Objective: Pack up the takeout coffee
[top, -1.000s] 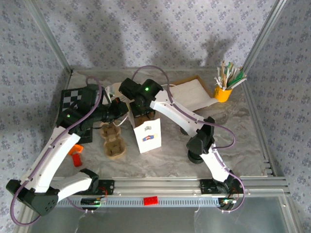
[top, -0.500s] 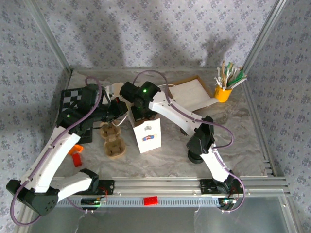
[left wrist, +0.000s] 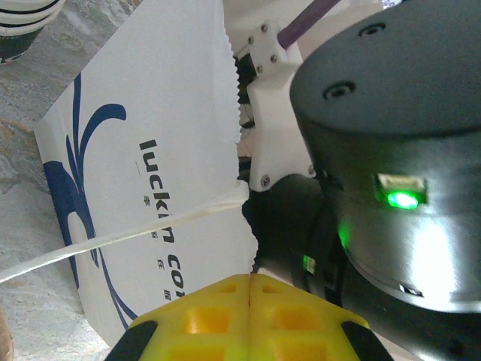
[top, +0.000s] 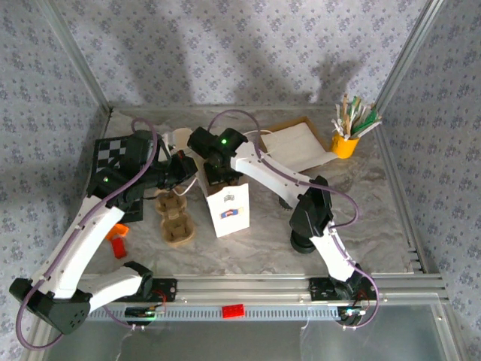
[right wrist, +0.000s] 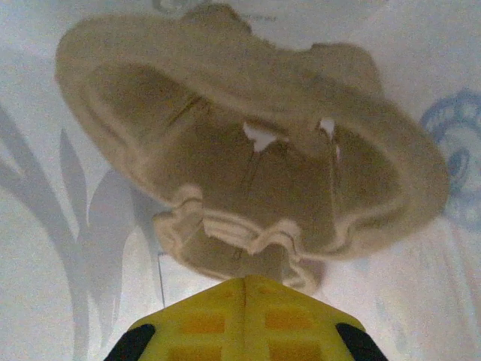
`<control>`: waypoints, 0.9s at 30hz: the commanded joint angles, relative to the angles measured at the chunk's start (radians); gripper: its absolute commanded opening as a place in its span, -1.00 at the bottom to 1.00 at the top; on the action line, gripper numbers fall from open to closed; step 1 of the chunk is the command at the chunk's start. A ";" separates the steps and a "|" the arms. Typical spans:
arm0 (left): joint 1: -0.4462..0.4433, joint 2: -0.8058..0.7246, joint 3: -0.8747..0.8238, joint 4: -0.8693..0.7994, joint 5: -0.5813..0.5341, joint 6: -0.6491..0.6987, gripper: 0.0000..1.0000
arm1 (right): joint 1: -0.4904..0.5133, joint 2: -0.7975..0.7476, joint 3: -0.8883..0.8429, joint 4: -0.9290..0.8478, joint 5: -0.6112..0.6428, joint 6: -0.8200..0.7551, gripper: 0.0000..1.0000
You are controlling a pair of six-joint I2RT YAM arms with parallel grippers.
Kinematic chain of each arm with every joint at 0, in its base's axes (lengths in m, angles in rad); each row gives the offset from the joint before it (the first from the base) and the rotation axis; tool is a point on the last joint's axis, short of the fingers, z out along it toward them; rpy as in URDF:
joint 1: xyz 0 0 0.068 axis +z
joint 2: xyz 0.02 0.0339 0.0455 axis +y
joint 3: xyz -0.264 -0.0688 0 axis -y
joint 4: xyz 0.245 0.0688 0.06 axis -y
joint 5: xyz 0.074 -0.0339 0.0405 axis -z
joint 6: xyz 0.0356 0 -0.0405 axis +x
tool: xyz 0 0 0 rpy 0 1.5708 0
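Note:
A white paper bag [top: 229, 208] with blue print stands upright at the table's middle. In the left wrist view its serrated rim [left wrist: 234, 98] runs down into my left gripper [left wrist: 249, 277], which is shut on the bag's edge. My right gripper [right wrist: 244, 280] reaches down into the bag's mouth from above [top: 218, 179]. It is shut on the rim of a brown pulp tray [right wrist: 248, 158], which hangs inside between the white bag walls. The tray's well looks bare. The takeout coffee is hidden.
More pulp trays [top: 174, 219] lie left of the bag. A checkered board [top: 113, 159] and cream cups [left wrist: 22, 19] are at the back left. A cardboard tray of napkins [top: 297, 147] and a yellow stirrer cup [top: 346, 143] stand back right. An orange piece [top: 116, 239] lies front left.
My right wrist has shifted slightly over the bag's mouth. The left arm and the bag have stayed where they were.

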 commanded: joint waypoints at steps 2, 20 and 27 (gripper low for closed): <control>0.007 -0.017 0.021 0.003 -0.011 -0.001 -1.00 | -0.010 -0.028 -0.035 0.050 0.042 0.011 -1.00; 0.008 -0.013 0.013 0.024 -0.015 0.007 -1.00 | -0.014 -0.054 -0.193 0.218 0.049 0.003 -1.00; 0.007 0.000 0.012 0.019 -0.017 0.020 -1.00 | 0.013 -0.150 -0.200 0.229 0.095 -0.005 -1.00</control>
